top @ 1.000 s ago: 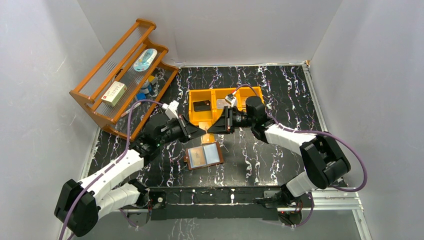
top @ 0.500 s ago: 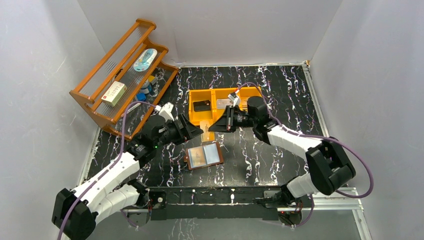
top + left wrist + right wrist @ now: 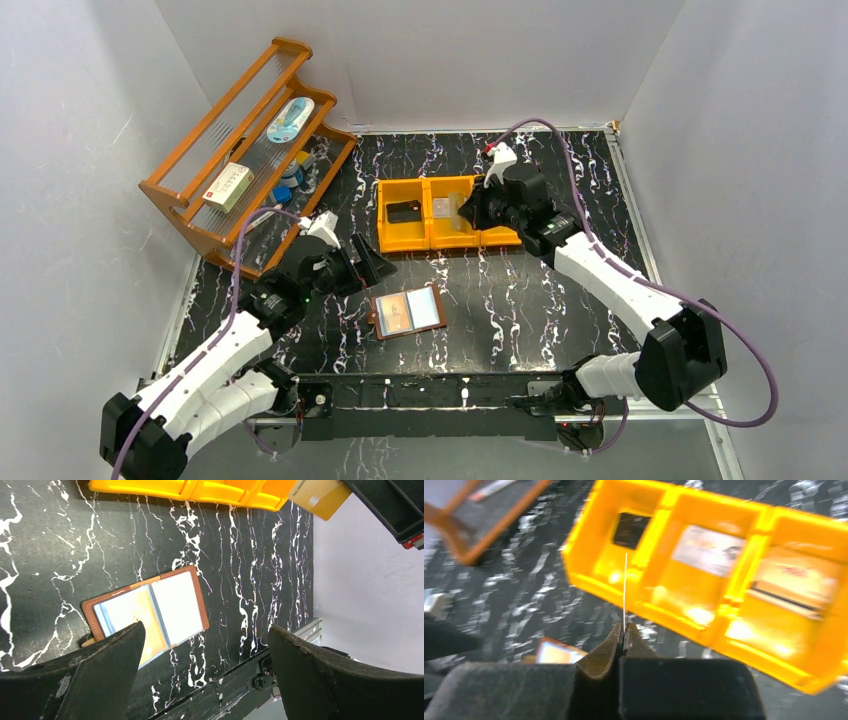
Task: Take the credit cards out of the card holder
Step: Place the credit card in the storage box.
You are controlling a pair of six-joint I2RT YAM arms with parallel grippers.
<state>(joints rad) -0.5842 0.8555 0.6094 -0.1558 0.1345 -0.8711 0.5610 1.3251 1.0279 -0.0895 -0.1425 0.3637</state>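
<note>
The right gripper (image 3: 624, 636) has its jaws clamped on a tan credit card (image 3: 625, 590), which stands edge-on just ahead of them. Beyond is the orange bin (image 3: 430, 243), holding a black card (image 3: 630, 530) and a silvery card (image 3: 706, 550). The left gripper (image 3: 205, 635) has its jaws wide apart, with the open card holder (image 3: 150, 610) below between them. A second ago both grippers met at that tan card.

High on the near side of the orange bin (image 3: 410, 243), one camera looks down. The left wrist camera, lower, catches its front wall; the right wrist's peers closely in. All see the card holder (image 3: 408, 313).
</note>
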